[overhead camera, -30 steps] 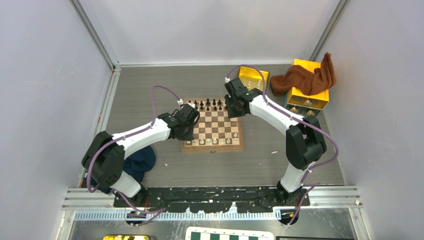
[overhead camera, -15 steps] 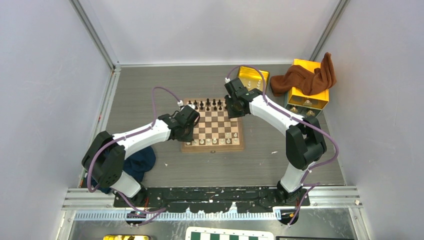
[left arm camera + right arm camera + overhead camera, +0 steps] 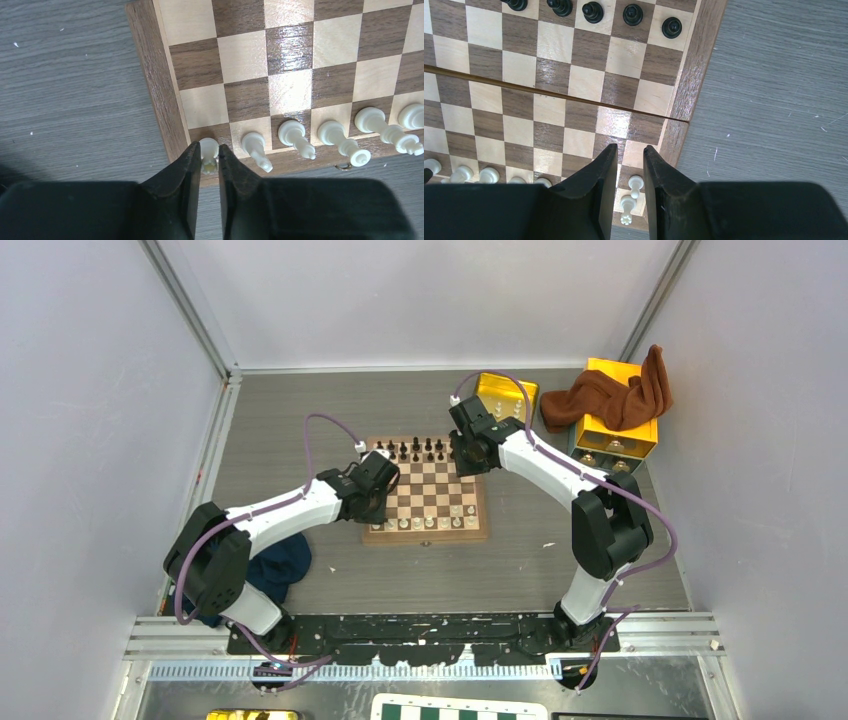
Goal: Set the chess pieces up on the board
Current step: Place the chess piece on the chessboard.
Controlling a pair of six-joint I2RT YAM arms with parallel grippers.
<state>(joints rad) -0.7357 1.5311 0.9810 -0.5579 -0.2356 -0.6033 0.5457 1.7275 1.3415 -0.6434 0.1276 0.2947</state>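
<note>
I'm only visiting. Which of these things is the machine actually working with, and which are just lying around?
Part of the job:
- wooden board
- cream pieces
- corner cream piece, being let go by the left gripper
- dark pieces
- open gold tray with cream pieces in it

Just lying about:
- other gold boxes
- brown cloth
- dark blue cloth
- green-and-white checkered board
</note>
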